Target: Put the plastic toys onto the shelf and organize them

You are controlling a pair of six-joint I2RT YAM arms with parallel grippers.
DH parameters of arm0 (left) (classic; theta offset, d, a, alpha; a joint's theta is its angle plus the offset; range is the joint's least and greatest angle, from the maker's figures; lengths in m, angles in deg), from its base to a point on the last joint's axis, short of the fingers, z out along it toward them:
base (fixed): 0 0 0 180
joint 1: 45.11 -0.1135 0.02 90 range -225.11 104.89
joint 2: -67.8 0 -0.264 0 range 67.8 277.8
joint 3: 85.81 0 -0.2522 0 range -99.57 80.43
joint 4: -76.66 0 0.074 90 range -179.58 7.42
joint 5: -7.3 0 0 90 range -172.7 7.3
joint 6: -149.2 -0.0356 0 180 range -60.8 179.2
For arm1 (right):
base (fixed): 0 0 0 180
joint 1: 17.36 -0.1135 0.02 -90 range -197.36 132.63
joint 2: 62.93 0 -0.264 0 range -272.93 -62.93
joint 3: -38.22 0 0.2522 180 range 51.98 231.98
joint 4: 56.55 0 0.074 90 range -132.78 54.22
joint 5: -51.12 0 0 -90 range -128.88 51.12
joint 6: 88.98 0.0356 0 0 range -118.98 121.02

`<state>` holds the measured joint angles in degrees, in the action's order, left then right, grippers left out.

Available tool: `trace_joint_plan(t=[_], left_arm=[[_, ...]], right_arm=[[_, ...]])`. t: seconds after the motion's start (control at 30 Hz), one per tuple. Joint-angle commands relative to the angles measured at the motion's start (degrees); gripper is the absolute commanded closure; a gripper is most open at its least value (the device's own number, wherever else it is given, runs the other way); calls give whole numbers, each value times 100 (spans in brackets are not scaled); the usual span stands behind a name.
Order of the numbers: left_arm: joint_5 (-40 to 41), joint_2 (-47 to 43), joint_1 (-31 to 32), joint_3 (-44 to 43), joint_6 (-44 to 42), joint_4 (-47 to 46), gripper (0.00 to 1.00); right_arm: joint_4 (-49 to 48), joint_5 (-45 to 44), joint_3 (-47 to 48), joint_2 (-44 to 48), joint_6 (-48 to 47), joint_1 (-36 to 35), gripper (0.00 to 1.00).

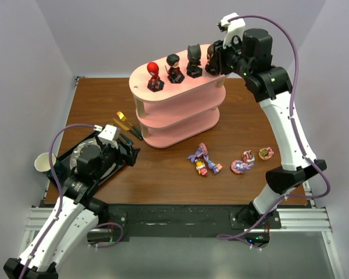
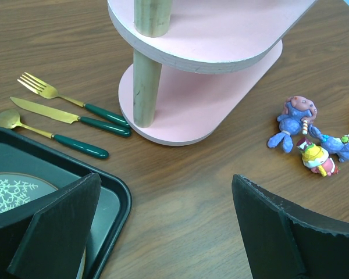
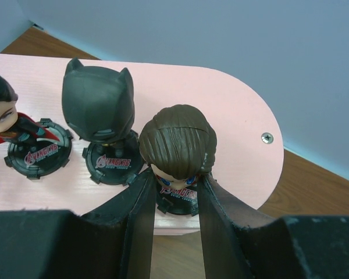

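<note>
The pink three-tier shelf [image 1: 180,96] stands at the back centre. On its top board stand a red figure [image 1: 155,75], a dark-haired caped figure [image 1: 174,68] and a black masked figure [image 1: 193,60]. My right gripper [image 1: 218,58] is at the board's right end, shut on the brown-haired figure [image 3: 177,142], whose black base rests on the board [image 3: 238,128] beside the black figure [image 3: 98,104]. The gripper's midpoint in the right wrist view [image 3: 175,192] lies below the figure's head. Small pony-like toys [image 1: 203,160] [image 1: 242,164] lie on the table. My left gripper [image 2: 166,221] is open and empty, well above the table.
A black tray [image 2: 113,197] with a plate is under my left gripper's left finger. Gold and green cutlery [image 2: 75,119] lies by the shelf's foot [image 2: 221,93]. A paper cup [image 1: 42,163] stands at the left table edge. Another small toy [image 1: 265,153] lies at the right.
</note>
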<state>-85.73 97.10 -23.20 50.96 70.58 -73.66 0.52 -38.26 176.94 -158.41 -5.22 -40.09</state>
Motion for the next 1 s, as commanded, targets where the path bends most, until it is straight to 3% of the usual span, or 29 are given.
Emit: trace_joint_plan(t=[0.0,0.57,0.97], left_arm=[[-49,-38,24,-102,-74,-221,0],[-40,-65,24,-102,-74,-221,0],[-40,-82,24,-102,-83,-221,0]], right_arm=[[-104,193,432,-145,-123,119,85],[-174,448,643,-506,-176,286,84],[-165,536,537,-559,-176,277,61]])
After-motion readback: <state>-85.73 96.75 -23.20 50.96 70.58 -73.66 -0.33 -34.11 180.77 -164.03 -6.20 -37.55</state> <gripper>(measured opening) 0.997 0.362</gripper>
